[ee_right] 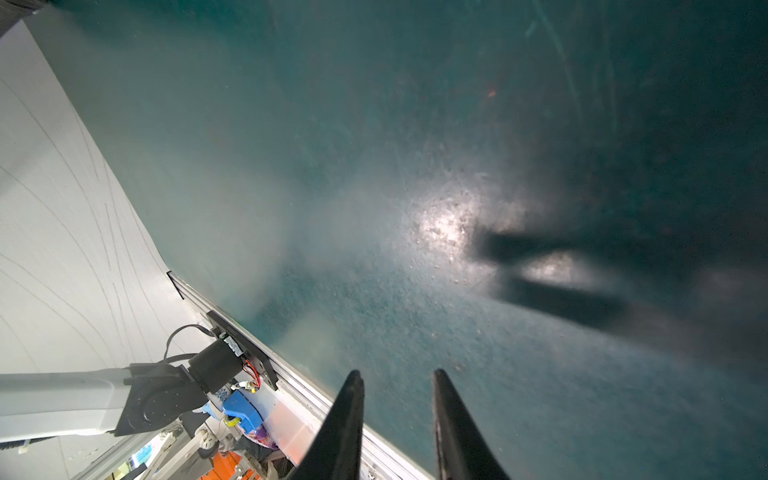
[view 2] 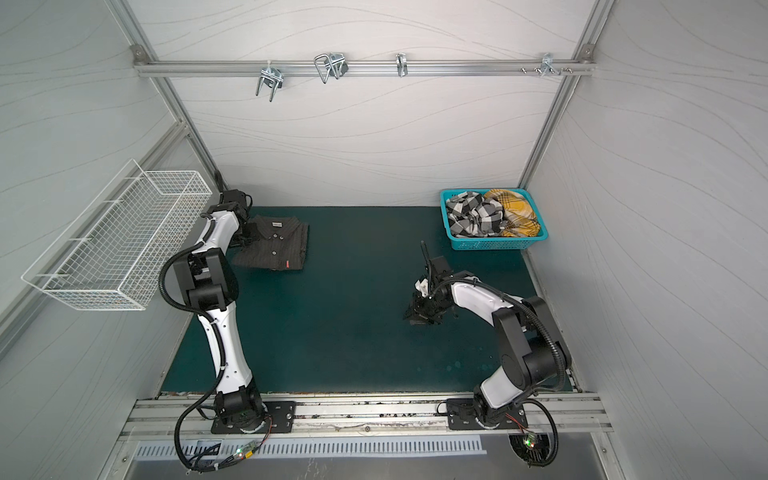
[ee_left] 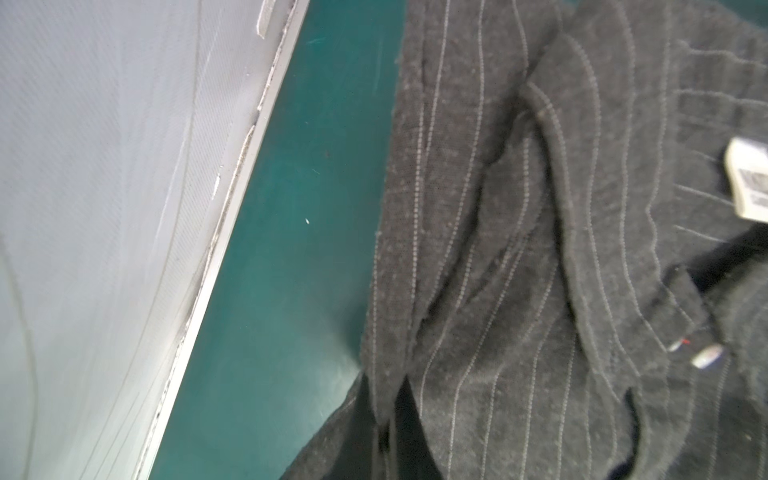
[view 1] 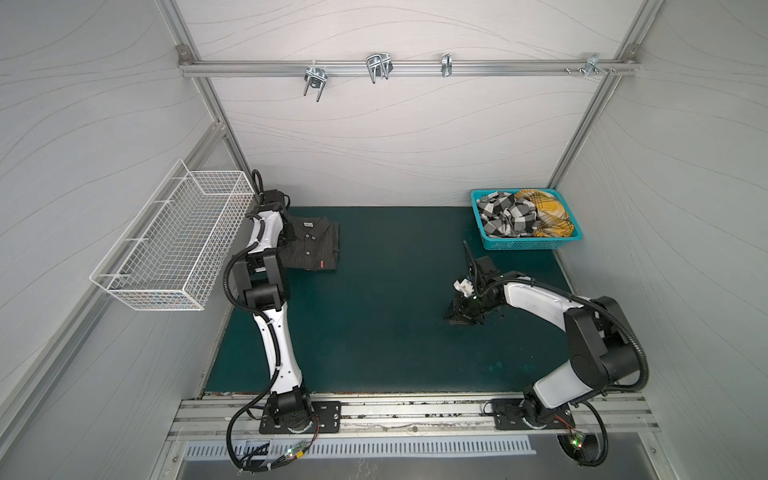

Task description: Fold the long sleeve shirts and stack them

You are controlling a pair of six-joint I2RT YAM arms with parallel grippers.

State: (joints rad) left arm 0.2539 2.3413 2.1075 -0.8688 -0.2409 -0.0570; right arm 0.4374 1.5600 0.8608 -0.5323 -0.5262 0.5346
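- left gripper (ee_left: 384, 411): hidden in both top views behind its own forearm; in the left wrist view only two dark wedges, mostly under cloth.
- jaws together, pinched on a fold at the edge of the charcoal shirt (view 1: 312, 245).
- charcoal shirt: folded, collar and button row upward, at the far left corner of the worktop (view 1: 395, 332); left part covered by the left arm in both top views.
- same shirt in the left wrist view: cut off by the frame on three sides, pinstripes sharp; pale label (ee_left: 748, 178) cut at the frame edge, print unreadable.
- checked shirt (view 1: 505, 218) and mustard plaid shirt (view 1: 546, 216): crumpled side by side in the teal basket (view 1: 528, 245) at the far right corner of the worktop, checked one on the left; sleeves, collars and buttons not to be made out.
- right gripper (ee_right: 397, 374): fingers apart by a narrow gap, nothing between them, clear of the worktop, over its right half, well apart from the basket and every shirt.
- right wrist view: green surface blurred, one bright glare patch, two separate finger shadows; finger roots cut off by the frame.
- right gripper in both top views: dark against the dark surface, fingertips hard to tell apart.
- white wire basket (view 1: 174, 245): on the left wall, beside the left arm.
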